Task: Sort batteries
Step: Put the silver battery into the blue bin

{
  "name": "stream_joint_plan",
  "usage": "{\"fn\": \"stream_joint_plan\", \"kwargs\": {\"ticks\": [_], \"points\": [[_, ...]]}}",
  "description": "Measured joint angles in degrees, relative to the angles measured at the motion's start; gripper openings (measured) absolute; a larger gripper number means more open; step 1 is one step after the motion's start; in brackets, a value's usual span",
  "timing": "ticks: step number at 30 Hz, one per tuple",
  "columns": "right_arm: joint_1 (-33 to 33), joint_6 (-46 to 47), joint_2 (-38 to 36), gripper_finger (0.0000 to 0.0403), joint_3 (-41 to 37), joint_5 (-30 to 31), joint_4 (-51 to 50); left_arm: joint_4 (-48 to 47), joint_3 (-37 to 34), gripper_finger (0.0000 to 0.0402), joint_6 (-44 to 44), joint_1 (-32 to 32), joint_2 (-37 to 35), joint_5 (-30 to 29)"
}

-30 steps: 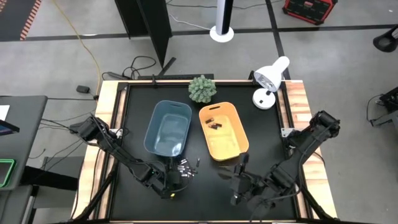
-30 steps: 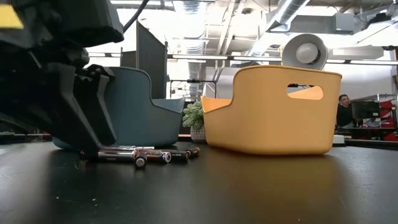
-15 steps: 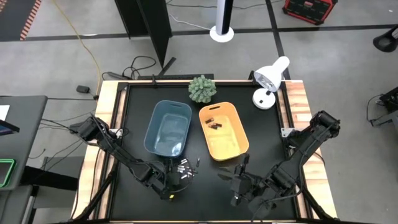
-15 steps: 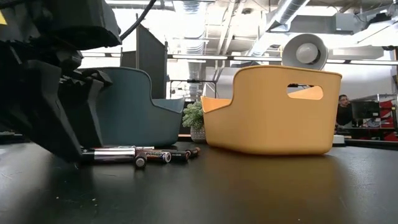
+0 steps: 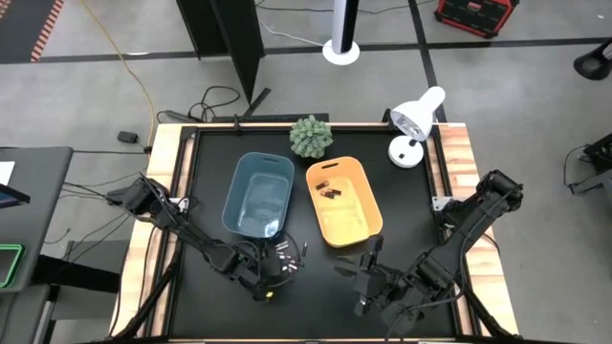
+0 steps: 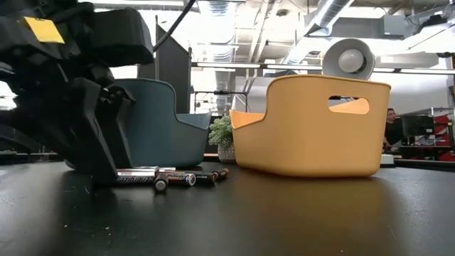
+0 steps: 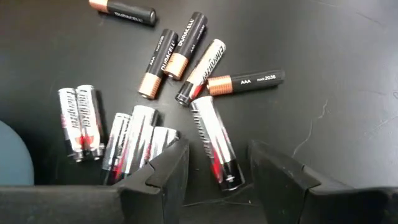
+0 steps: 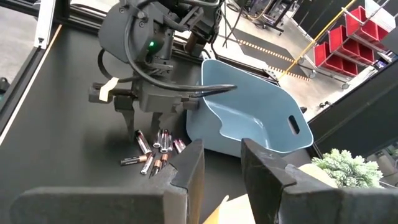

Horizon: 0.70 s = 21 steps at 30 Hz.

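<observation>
**Left claw spread over the loose batteries beside the blue bin**

The left claw (image 5: 271, 277) is held low over the batteries (image 7: 168, 99), its fingers (image 7: 158, 174) parted around one silver cell (image 7: 214, 146) without being closed on it. The silver and black-and-copper cells are scattered on the black tabletop (image 5: 316, 287) just in front of the blue bin (image 5: 258, 196). Right of that bin, just apart from it, the orange bin (image 5: 344, 201) is seen with dark cells inside. Farther right, the right claw (image 5: 368, 277) is held slightly parted and empty.
</observation>
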Motion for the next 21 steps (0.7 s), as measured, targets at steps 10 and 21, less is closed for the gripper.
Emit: {"fn": "stream_joint_plan", "kwargs": {"ticks": [10, 21], "points": [[0.0, 0.22, 0.02, 0.0122, 0.0, 0.0, 0.08, 0.44, 0.24, 0.0072, -2.5, -0.61, 4.46, 1.45], [0.0, 0.2, 0.04, 0.0122, 0.0, 0.0, 0.09, -0.89, -0.23, 0.004, 0.11, -1.96, -1.32, 2.71]]}}
